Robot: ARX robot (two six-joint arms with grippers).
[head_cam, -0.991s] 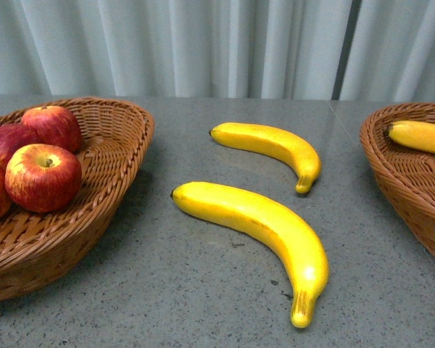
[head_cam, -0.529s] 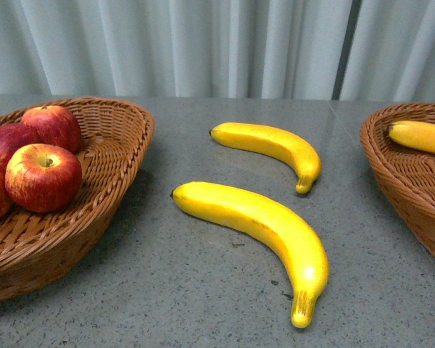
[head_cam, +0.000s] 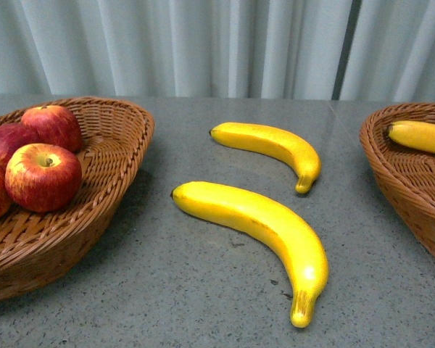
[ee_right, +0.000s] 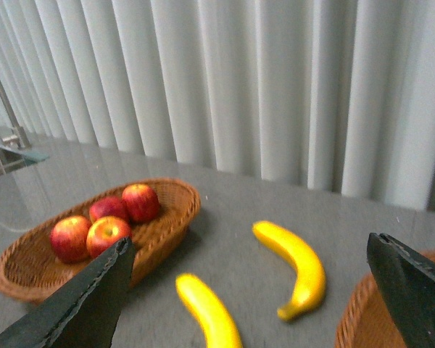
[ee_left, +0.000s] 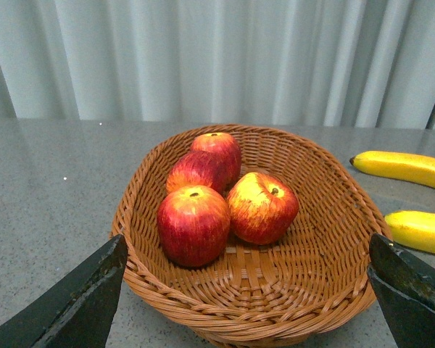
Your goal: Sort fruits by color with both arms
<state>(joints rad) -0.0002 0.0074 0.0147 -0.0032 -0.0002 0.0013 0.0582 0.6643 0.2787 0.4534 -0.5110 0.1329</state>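
Left gripper: left gripper (ee_left: 248, 245) is hanging wide open and holding nothing. Its 2 black fingers (ee_left: 83, 304) are showing at the frame corners, clear of the fruit.
Right gripper: right gripper (ee_right: 250, 243) is gaping wide and carrying nothing. Its black fingers (ee_right: 94, 304) are sitting high above the table.
Apples: 4 glossy round red apples (ee_left: 193, 225) streaked with yellow are sitting bunched in the brown woven wicker left basket (head_cam: 112, 163), touching each other. Short brown stems are pointing roughly up on 3 of them.
Near banana: the long curved bright-yellow near banana (head_cam: 257, 221) is lying flat on the speckled grey table (head_cam: 167, 290), between the 2 baskets. Its stalk end is pointing toward the front camera.
Far banana: the shorter-looking curved yellow far banana (head_cam: 272, 143) is lying just behind the near one, not touching it, and is curving the same way.
Third banana: the yellow third banana (head_cam: 420, 136) is resting inside the brown wicker right basket (head_cam: 399, 181). The frame edge is cutting it off, so only 1 end is showing.
Sorting state: all visible apples are sitting in the left basket, and 2 bananas are lying outside any basket.
Backdrop: a pale pleated curtain (head_cam: 203, 43) is hanging behind the table. A curved metal tap (ee_right: 3, 98) is showing in the right wrist view, past the left basket.
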